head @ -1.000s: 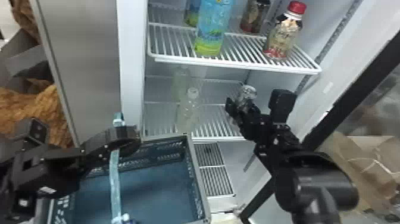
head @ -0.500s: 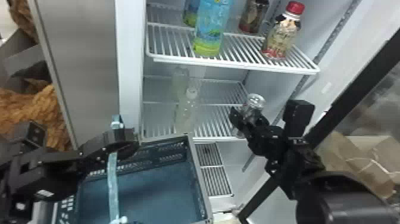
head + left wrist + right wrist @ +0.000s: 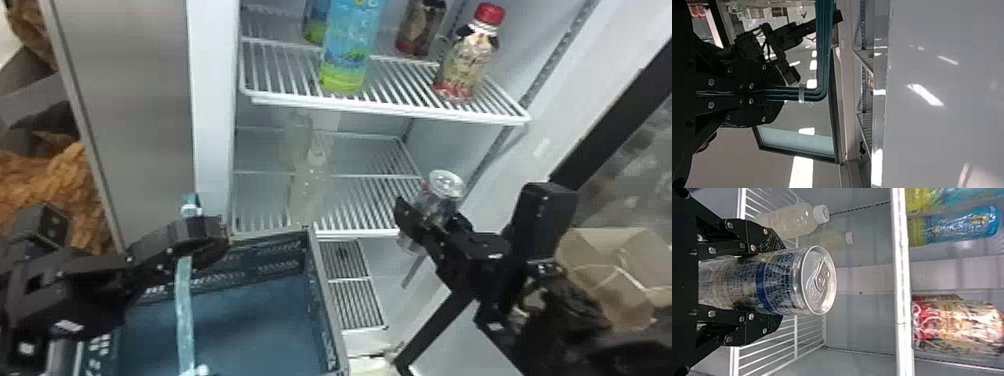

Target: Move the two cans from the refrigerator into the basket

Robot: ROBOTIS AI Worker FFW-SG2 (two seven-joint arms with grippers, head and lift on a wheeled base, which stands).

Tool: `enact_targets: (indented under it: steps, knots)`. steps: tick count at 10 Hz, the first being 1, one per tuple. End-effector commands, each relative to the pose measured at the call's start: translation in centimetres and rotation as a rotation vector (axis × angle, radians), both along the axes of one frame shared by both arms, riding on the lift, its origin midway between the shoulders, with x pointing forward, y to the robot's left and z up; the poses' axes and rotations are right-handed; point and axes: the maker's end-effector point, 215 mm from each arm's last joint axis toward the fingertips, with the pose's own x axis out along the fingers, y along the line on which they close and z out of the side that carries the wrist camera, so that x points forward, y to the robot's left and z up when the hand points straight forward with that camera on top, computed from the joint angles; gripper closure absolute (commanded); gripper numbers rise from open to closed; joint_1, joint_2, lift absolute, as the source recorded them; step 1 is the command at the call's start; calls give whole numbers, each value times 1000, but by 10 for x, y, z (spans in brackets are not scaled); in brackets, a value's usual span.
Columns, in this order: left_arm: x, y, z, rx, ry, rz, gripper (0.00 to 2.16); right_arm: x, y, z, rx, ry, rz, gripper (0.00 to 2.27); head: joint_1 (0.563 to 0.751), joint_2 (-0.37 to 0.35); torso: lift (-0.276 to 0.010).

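Open refrigerator [image 3: 214,100], right hand [image 3: 432,215] pointing inward, closed round a can [image 3: 445,183], left hand [image 3: 212,241] closed on the basket's [image 3: 327,300] handle [image 3: 184,300]

there is one can [image 3: 446,184], one basket [image 3: 327,305] and two shelves [image 3: 390,109]. bottles come to six: two pale bottles [image 3: 307,192], two blue-green bottles [image 3: 352,50], two brown-and-red bottles [image 3: 465,65].

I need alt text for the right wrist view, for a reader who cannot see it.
The right gripper holds a can between its two fingers. Beyond are pale bottles with white caps on a wire shelf; on the shelf above are a blue bottle and a red-and-beige bottle.
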Motion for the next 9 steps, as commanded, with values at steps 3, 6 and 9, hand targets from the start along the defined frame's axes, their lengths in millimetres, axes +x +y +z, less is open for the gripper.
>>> enact_targets:
  steps: [3,6,9]
  knots:
    - [0,0,0,0,0,0,1199,-27,41,51,44,-67,92,1251,695,-305,-218]
    - [-1,-2,-1,-1,4,-3,1199,-43,96,79,117,-106,237,1251,695,-256,-218]
    - [-1,-1,-1,-1,4,-1,1199,-68,161,82,218,-72,413,1251,695,-161,-218]
